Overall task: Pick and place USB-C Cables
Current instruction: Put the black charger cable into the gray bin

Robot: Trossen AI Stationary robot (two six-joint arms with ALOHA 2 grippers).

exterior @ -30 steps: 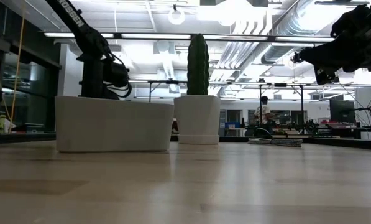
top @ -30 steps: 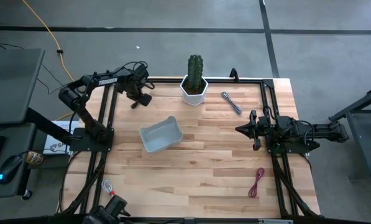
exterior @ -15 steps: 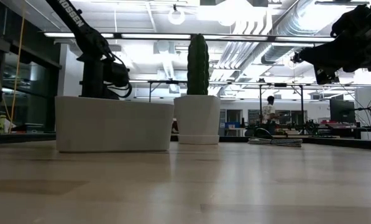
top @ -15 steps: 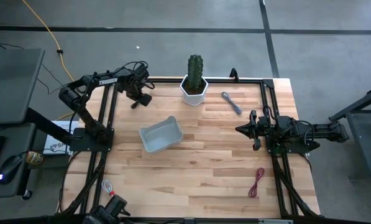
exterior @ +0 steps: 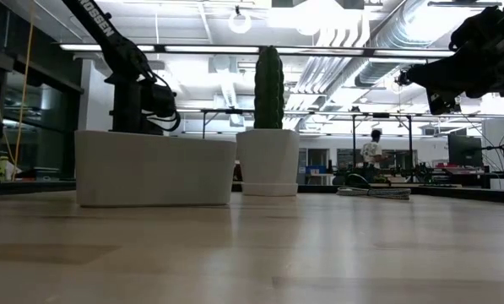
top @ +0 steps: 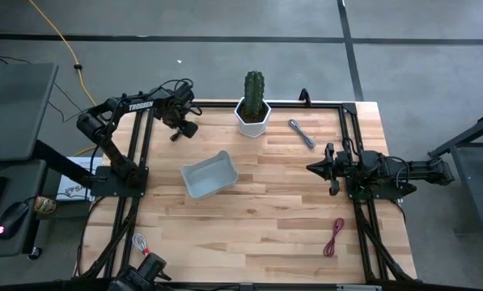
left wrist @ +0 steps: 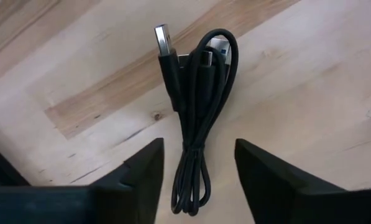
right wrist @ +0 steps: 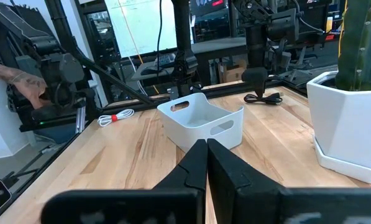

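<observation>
Pale butcher-block planks make up the table, with a white bin near its middle and a potted cactus at the far edge. Left gripper hangs over the far left corner, jaws spread apart, directly above the black cable, which lies coiled flat on the wood with its plugs pointing away from the fingers. Nothing is held; the looped tail of the bundle sits in the gap between the two fingers.

Across the table, the right gripper waits at the right side with its fingers pressed together, empty. A grey cable lies beside the cactus, a dark red cable near the right front edge, and a white-and-red cable off to the left front by the frame.

To take the black bundle cleanly, I'd judge the gripper should drop straight down until the fingertips meet the wood, straddling all strands at the narrow waist of the coil, then close firmly. Pinching too near the loose loop end risks catching one strand and letting the coil unravel on the way to the bin.
</observation>
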